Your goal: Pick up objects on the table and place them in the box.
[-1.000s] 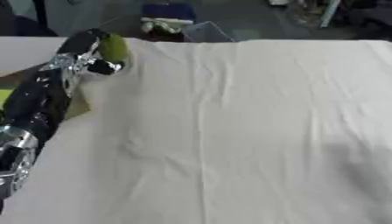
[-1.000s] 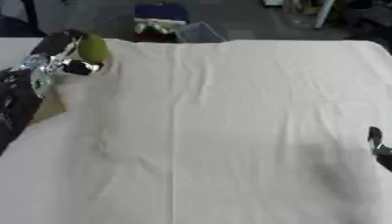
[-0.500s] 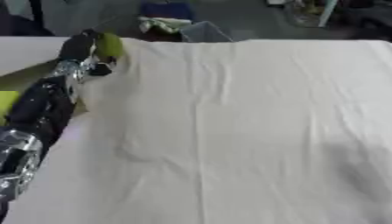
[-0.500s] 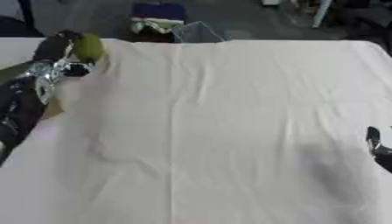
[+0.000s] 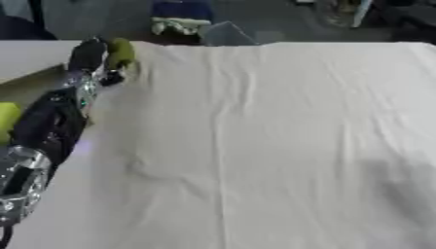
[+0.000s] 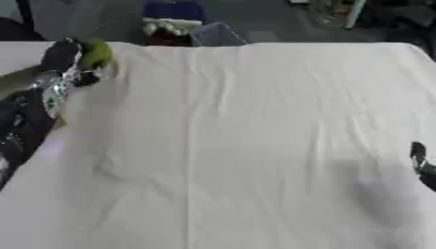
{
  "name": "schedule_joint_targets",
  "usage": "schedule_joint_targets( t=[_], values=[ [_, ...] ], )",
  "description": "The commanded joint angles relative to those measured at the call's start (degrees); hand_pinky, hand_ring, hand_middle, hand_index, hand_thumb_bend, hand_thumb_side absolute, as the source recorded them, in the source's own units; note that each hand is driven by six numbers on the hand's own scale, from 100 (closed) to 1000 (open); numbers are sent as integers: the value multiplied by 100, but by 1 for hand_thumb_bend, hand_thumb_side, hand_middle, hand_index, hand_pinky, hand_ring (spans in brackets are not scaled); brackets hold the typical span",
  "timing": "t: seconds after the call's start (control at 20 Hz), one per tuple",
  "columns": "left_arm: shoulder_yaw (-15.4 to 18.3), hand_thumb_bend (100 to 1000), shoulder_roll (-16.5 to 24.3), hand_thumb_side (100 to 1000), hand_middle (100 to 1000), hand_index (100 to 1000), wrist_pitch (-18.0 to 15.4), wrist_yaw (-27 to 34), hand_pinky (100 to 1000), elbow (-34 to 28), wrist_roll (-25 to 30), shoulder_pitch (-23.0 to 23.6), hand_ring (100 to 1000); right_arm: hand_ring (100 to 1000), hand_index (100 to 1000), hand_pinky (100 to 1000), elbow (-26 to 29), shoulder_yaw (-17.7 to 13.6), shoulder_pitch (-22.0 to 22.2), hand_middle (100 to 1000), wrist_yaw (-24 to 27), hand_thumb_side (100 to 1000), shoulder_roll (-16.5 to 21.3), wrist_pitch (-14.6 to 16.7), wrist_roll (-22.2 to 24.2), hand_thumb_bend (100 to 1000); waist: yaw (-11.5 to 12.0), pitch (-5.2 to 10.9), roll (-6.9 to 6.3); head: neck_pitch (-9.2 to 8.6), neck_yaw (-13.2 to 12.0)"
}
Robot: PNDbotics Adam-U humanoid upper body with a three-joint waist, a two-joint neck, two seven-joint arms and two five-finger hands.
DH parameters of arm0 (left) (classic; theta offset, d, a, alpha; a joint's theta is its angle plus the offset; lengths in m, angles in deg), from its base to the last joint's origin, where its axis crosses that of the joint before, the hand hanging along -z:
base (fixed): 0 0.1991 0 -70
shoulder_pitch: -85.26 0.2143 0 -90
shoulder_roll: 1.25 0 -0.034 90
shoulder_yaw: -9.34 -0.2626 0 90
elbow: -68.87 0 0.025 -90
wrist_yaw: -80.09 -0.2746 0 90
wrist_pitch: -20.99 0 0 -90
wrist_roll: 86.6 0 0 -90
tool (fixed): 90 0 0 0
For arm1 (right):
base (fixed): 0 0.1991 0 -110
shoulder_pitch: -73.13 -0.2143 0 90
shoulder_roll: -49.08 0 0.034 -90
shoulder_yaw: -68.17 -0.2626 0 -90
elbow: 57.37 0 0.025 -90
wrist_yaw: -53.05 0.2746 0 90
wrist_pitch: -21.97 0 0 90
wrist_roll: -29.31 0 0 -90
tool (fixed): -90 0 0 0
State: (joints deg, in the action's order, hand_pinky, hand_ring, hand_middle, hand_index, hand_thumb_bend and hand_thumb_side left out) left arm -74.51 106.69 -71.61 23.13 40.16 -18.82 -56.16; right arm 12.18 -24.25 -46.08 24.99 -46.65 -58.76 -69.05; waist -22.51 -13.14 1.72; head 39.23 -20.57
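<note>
Left eye view — left hand (image 5: 92,54), green object (image 5: 120,51) gripped

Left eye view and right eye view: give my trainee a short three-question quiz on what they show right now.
1. True or false: the left hand is curled round the yellow-green rounded object.
2. Where does the right hand show? A) the right eye view's right edge B) above the brown cardboard box C) table centre
3. Fill in: the white cloth-covered table has the box at its ___ side.

Key: 1 true; 2 A; 3 left.
</note>
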Motion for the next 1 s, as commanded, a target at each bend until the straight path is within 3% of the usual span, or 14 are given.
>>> schedule_joint_targets(
  t=[0.05, 0.3, 0.55, 1.0],
  values=[
    [7, 100, 334, 377, 378, 456, -257, 495, 467, -445, 5, -91, 298, 988, 892, 733, 57, -41, -44, 596, 46, 293, 110, 5, -18, 280, 34, 137, 0, 19, 41],
    [-261, 100, 967, 296, 412, 495, -896, 756, 496, -1332, 1291, 129, 342, 989, 892, 734, 62, -93, 77, 596, 31, 294, 197, -14, -60, 278, 208, 247, -35, 110, 163],
    [-424, 100, 1534, 212, 418, 517, -1570, 769, 510, -2136, 2364, 720, 409, 989, 892, 734, 54, -128, 184, 596, 14, 295, 276, -31, -87, 275, 366, 355, -62, 183, 286],
    [-949, 100, 1864, 121, 505, 598, -2363, 109, 559, -2321, 3123, 1800, 474, 989, 892, 734, 9, -154, 374, 596, -21, 297, 392, -44, -107, 269, 613, 572, -103, 371, 379]
  ],
)
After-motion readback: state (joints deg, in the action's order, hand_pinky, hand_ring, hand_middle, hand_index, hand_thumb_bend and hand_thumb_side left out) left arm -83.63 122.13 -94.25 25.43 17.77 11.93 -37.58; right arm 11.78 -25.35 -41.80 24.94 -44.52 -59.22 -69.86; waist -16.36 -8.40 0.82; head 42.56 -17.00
